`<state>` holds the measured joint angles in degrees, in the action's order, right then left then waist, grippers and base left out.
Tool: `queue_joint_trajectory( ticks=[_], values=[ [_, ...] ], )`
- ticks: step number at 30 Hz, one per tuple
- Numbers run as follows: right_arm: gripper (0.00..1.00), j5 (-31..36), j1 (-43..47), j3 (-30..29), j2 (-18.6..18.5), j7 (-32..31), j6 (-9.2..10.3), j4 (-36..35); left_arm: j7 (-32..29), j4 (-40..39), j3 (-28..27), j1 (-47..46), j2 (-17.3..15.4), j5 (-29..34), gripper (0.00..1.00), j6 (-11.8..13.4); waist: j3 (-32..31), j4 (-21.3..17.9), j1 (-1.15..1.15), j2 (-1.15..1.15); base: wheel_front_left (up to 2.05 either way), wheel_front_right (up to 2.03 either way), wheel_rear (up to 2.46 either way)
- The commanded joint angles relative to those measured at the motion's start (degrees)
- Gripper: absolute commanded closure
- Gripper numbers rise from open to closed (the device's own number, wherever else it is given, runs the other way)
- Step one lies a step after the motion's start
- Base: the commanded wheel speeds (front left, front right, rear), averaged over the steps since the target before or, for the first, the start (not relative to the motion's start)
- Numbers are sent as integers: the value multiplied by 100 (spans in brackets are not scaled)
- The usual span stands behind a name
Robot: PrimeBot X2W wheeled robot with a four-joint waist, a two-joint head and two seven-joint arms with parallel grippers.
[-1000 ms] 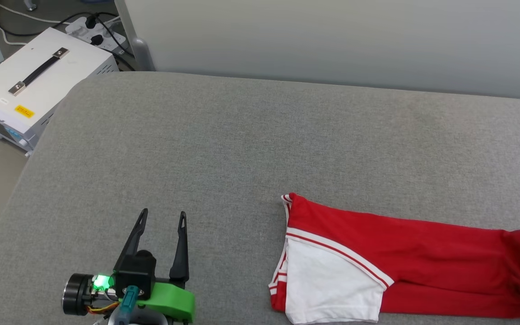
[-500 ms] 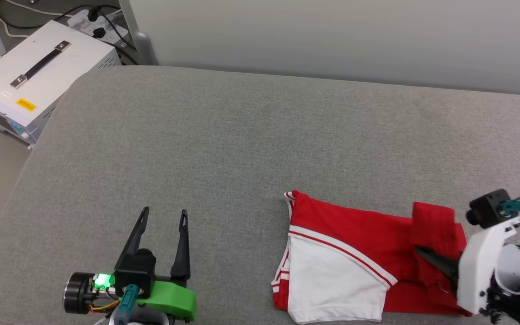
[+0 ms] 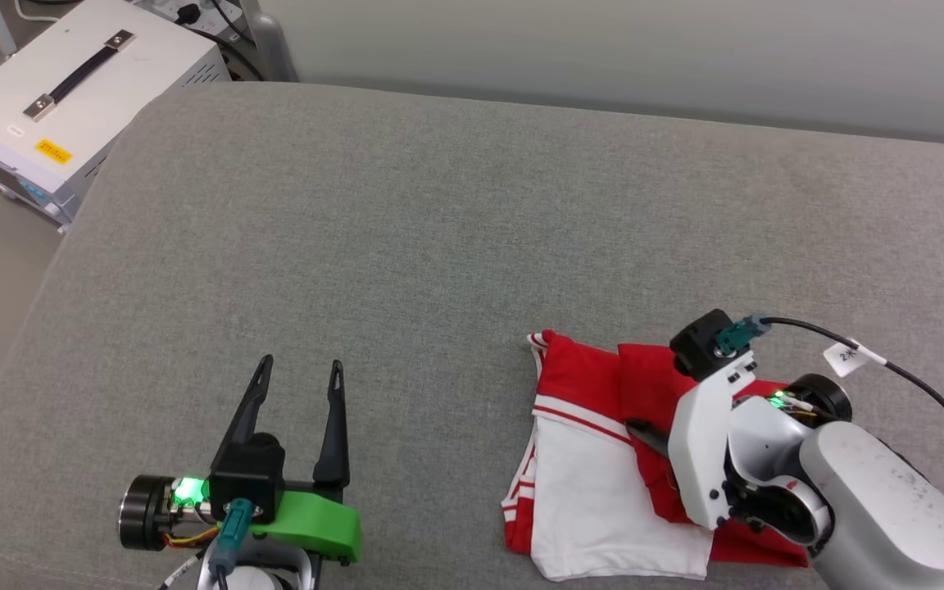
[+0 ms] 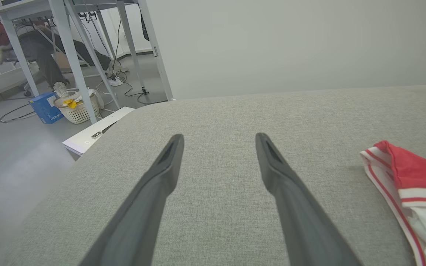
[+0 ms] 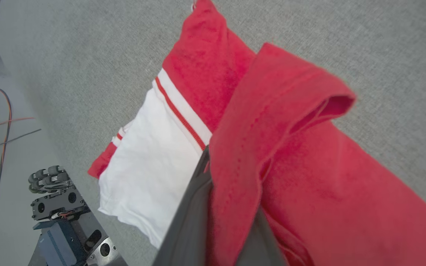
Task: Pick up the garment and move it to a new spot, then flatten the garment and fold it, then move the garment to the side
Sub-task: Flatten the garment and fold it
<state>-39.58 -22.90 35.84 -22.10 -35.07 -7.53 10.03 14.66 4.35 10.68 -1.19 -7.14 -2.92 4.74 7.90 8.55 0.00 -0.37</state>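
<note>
Garment (image 3: 595, 492): one | right hand (image 3: 646, 433): pinching its red fold | left hand (image 3: 301, 364): spread, empty

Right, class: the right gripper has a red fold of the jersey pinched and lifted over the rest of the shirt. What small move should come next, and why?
Probably carry the fold across toward the striped end, then lower it flat. The right gripper is shut on the garment at its red edge, which stands raised and only partly covers the white sleeve. The left gripper sits open, apart from the cloth.
</note>
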Motion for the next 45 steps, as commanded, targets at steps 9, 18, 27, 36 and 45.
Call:
queue_joint_trajectory(
  ticks=[9,18,27,36,45],
  values=[
    [100,292,-379,635,449,574,4,1389,34,63,-30,-187,122,71,0,-70,191,105,0,37,0,0,0],
    [0,239,-436,736,217,1400,4,1196,34,174,-87,-59,144,114,0,-77,-62,-23,0,37,0,0,0],
    [0,525,41,-406,-593,2013,4,-557,34,144,-164,139,128,139,0,-37,-352,-274,0,37,0,0,0],
    [0,2427,970,-2817,183,3499,4,-1225,34,77,-209,244,108,151,0,-29,-486,-432,0,37,0,0,0],
    [0,3450,1867,-3810,1141,4754,4,-1079,34,-12,-216,318,78,179,0,-22,-561,-511,0,37,0,0,0]
  ],
)
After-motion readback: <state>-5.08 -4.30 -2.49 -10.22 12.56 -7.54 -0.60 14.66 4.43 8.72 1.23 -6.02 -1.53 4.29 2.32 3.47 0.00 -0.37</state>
